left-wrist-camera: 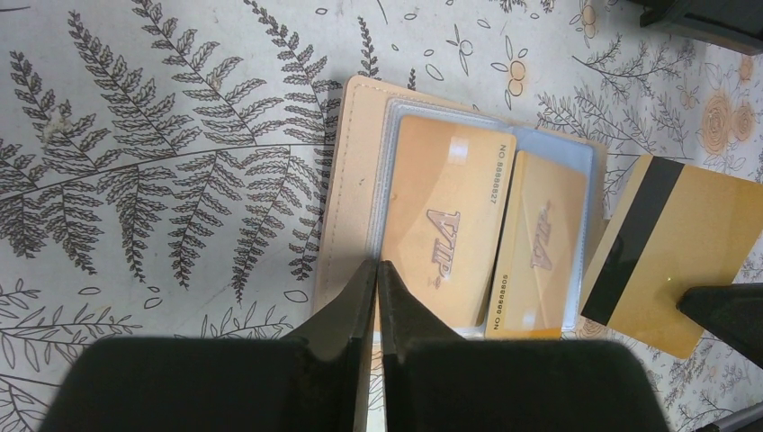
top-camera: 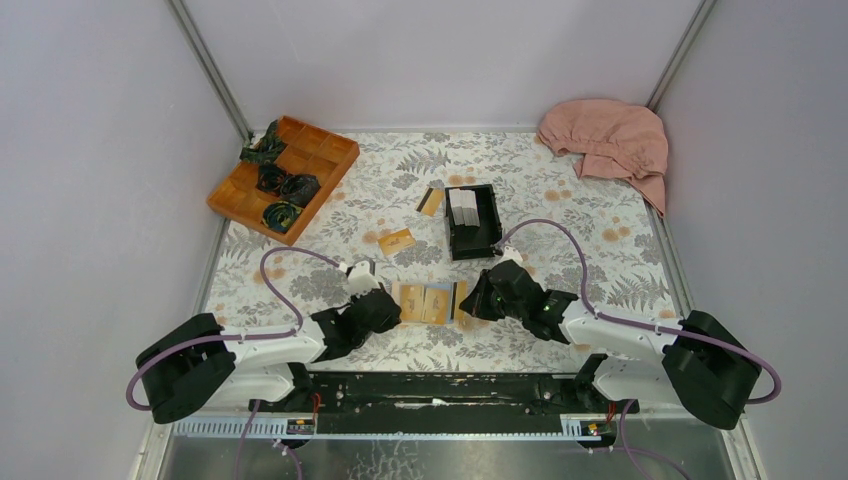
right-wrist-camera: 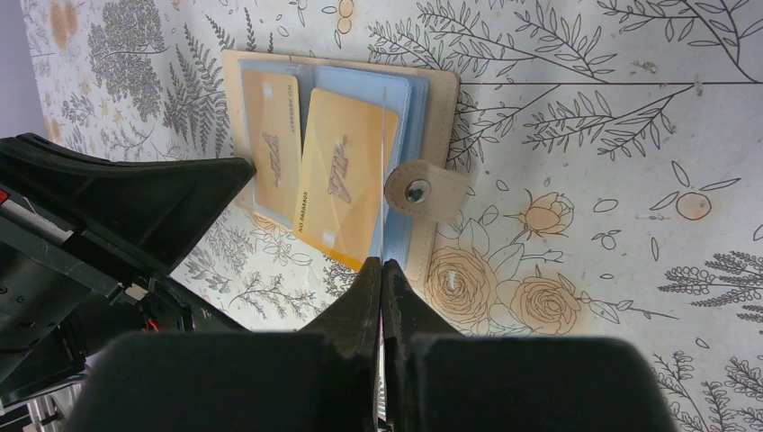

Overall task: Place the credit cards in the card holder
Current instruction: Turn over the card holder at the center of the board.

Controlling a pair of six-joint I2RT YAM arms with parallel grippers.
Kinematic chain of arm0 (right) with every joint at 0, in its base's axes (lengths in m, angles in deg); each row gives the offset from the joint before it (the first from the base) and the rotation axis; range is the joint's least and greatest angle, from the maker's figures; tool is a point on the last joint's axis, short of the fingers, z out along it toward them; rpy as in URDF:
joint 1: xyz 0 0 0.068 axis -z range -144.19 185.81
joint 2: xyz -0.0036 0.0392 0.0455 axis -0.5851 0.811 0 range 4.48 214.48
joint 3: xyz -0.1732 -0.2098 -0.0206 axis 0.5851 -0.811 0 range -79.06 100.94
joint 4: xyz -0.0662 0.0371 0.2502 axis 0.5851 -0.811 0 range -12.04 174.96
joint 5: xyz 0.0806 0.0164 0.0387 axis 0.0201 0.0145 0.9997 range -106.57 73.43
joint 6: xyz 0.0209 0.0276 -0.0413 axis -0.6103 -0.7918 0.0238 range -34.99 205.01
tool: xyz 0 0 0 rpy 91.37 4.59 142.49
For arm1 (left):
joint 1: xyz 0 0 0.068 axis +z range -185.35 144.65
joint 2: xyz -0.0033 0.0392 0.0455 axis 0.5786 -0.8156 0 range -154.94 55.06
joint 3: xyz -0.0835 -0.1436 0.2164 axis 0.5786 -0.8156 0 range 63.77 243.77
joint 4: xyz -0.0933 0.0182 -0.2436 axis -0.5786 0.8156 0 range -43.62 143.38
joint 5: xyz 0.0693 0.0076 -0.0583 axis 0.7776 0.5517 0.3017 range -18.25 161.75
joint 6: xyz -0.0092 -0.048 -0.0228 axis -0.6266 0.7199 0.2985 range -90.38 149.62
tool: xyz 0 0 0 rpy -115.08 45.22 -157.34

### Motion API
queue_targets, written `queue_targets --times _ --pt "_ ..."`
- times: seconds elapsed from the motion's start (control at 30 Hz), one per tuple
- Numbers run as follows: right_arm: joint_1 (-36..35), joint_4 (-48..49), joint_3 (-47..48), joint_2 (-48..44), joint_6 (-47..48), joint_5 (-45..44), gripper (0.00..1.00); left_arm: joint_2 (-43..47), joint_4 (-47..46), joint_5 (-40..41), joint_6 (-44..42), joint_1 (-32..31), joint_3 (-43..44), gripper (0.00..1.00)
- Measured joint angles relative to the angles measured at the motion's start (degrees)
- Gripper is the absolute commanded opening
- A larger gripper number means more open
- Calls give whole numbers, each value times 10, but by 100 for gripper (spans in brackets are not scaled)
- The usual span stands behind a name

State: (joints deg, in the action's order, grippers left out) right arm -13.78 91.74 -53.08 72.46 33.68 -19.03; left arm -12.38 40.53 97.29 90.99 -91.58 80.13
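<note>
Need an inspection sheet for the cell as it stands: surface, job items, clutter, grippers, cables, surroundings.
Surface: floral cloth lies flat over the table.
Job's things: card holder lies open between the grippers, with two sleeved cards inside; black-band card is held at its side; one loose card on the cloth, another card beside the black box.
Clutter: black box with white items; wooden tray with dark bundles; pink cloth.
Grippers: left gripper shut, seemingly pinching the card holder's edge; right gripper shut on the black-band card.
Cables: purple cables loop off both arms; no snag seen.
Surroundings: plain grey walls; nothing else seen.
</note>
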Motion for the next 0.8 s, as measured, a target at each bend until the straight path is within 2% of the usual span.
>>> queue_targets --times 0.3,0.8 --pt "0 11 -2 12 -4 0 0 -2 0 5 0 -3 0 8" --pt "1 98 -39 44 -45 15 0 -9 -1 13 0 -7 4 8"
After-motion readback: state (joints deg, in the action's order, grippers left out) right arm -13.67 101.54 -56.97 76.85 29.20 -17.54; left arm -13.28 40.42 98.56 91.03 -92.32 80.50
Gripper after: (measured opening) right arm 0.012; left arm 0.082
